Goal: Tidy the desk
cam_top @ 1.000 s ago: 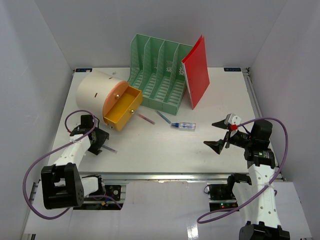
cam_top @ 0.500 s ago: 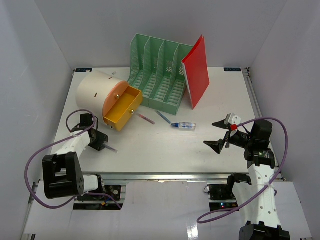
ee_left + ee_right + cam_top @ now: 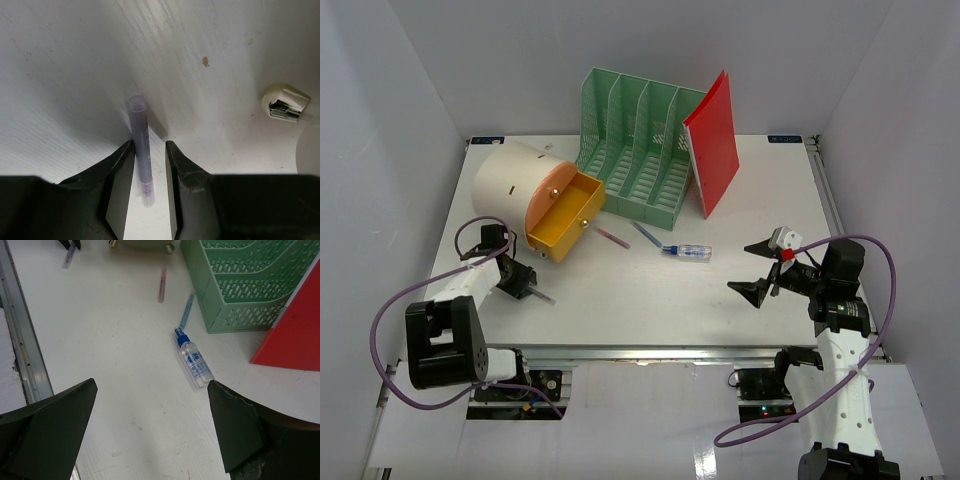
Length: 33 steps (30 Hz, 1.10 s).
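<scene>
1. The left gripper point(image 3: 527, 287) is down on the tabletop point(image 3: 650, 305). Its jaws are set narrow around a purple pen point(image 3: 141, 150) lying lengthwise between the fingers point(image 3: 120, 185). One finger is against the pen and a sliver of white shows at the other, so I cannot tell whether the pen is clamped.
2. Just beyond this gripper stands a beige drum point(image 3: 505, 185) with a yellow drawer point(image 3: 565, 215) pulled out. Toward the other arm the surface is bare.
3. The right gripper point(image 3: 748, 268) hovers over the tabletop, jaws spread wide, holding nothing.
4. Ahead of it lies a spray bottle point(image 3: 195, 362). A blue pen point(image 3: 187, 311) ends just beside the bottle's cap, and a pink pen point(image 3: 162, 285) lies apart from both.
5. Farther ahead is a green file rack point(image 3: 640, 150), with a red folder point(image 3: 712, 140) leaning on its side.
6. The tabletop's metal rail point(image 3: 20, 350) runs close along one side of this gripper.
</scene>
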Each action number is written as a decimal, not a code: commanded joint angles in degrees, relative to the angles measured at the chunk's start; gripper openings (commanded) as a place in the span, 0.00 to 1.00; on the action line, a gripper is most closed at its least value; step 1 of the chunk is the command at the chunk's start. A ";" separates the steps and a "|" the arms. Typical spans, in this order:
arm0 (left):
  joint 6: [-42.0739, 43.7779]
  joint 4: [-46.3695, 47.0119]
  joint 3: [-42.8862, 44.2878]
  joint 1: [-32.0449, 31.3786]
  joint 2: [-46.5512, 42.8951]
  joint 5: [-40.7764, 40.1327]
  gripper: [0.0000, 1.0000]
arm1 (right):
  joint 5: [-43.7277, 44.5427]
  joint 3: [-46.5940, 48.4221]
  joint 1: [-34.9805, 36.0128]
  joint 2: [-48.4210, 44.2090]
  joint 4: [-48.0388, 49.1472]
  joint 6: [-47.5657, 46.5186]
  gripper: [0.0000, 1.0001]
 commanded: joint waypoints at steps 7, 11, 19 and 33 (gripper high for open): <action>4.57 -3.04 -2.30 0.07 4.70 0.85 0.39 | -0.28 0.96 -0.20 -0.66 0.43 -0.21 0.98; 4.84 -2.99 -2.47 0.07 6.04 1.54 0.35 | -0.03 0.96 -0.25 -0.87 0.38 -0.21 0.98; 5.61 -2.46 -1.98 0.07 9.66 3.65 0.32 | -0.02 0.99 -0.27 -1.22 0.41 -0.21 0.98; 6.23 -4.43 -3.19 0.09 -3.03 8.27 0.14 | -0.29 1.03 -0.19 -1.50 0.27 -0.21 0.98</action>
